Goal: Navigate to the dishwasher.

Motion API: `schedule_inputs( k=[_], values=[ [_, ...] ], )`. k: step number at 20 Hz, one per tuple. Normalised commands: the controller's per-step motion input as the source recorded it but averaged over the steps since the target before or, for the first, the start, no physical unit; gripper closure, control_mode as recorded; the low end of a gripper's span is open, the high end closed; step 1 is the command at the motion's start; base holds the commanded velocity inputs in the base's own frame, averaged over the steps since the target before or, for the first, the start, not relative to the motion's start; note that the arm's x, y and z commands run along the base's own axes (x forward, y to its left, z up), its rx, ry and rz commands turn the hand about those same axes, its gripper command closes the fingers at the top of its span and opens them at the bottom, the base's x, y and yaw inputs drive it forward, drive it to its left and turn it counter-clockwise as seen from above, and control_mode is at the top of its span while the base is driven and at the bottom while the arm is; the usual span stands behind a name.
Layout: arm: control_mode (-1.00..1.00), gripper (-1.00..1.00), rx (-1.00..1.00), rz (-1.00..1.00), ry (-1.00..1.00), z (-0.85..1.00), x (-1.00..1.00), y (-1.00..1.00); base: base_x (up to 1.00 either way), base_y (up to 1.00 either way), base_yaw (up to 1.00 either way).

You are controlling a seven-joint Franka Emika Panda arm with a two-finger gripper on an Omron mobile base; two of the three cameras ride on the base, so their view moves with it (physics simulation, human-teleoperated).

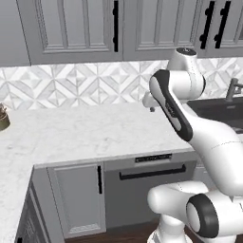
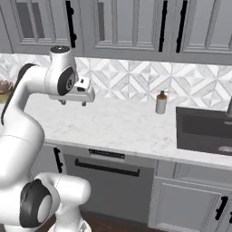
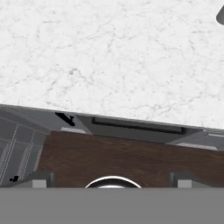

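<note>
At the far left of the left base view a small brownish-green pot [image 1: 3, 118] sits on the white marble worktop [image 1: 80, 133], cut by the picture's edge; below the worktop's front edge a pale grey framed cabinet door with a short vertical black handle [image 1: 78, 199] stands just left of the dishwasher [image 1: 142, 194], a flat dark grey panel with one long black horizontal bar handle [image 1: 153, 172] and a dark control strip above it; the dishwasher lies directly ahead of the base, partly hidden by the white arm. The tool [image 1: 151, 108] hangs above the worktop with its fingers pointing down; in the right base view the tool [image 2: 72, 103] shows two short tips slightly apart, yet I cannot tell whether it is released or clenched; nothing is seen between them. Further right a small grey soap dispenser bottle [image 2: 161, 102] stands upright near the patterned backsplash, then a dark recessed sink [image 2: 204, 131]. In the hand view the dishwasher's handle [image 3: 138, 126] runs beneath the worktop edge, above a dark wooden floor [image 3: 122, 157].
</note>
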Motion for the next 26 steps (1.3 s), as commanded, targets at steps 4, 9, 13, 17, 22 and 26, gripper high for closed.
schedule_inputs(
  k=[4, 9, 13, 17, 22, 26],
  values=[
    [1.00, -1.00, 0.00, 0.00, 0.00, 0.00, 0.00, 0.00, 0.37, -0.40, 0.11],
    [1.00, -1.00, 0.00, 0.00, 0.00, 0.00, 0.00, 0.00, 0.11, -0.94, -0.07],
    [1.00, -1.00, 0.00, 0.00, 0.00, 0.00, 0.00, 0.00, 0.48, -0.39, -0.09],
    [1.00, -1.00, 0.00, 0.00, 0.00, 0.00, 0.00, 0.00, 0.73, 0.08, -0.04],
    [1.00, -1.00, 0.00, 0.00, 0.00, 0.00, 0.00, 0.00, 0.97, 0.20, -0.02],
    [1.00, -1.00, 0.00, 0.00, 0.00, 0.00, 0.00, 0.00, 0.56, 0.05, -0.03]
  ],
)
